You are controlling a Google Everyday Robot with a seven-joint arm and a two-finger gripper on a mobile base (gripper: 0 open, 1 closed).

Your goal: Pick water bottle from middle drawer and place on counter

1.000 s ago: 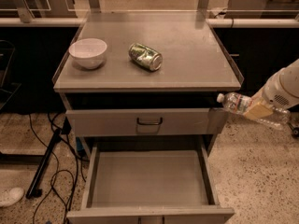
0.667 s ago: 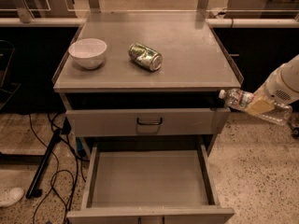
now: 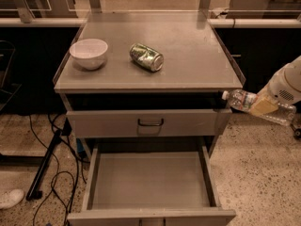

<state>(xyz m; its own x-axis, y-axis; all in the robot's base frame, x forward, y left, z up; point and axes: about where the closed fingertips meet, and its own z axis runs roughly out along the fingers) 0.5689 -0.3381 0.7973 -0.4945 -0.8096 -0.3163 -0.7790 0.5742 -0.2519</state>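
The water bottle (image 3: 242,100), clear with a white cap, lies on its side in the air just right of the cart's front right corner, its cap pointing left toward the cart. My gripper (image 3: 263,107) is shut around the bottle's middle, at the height of the gap under the counter. The counter (image 3: 188,41) is the cart's flat grey top, above and to the left of the bottle. The middle drawer (image 3: 150,180) is pulled open below, and its grey floor holds nothing.
A white bowl (image 3: 88,53) and a dented green-and-silver can (image 3: 146,57) sit on the counter's left half. A shut drawer front with a dark loop handle (image 3: 150,122) is above the open drawer. Cables (image 3: 56,173) lie on the floor at the left.
My gripper has lifted the bottle a little higher beside the cart's right side. The bowl, can and drawer have not moved.
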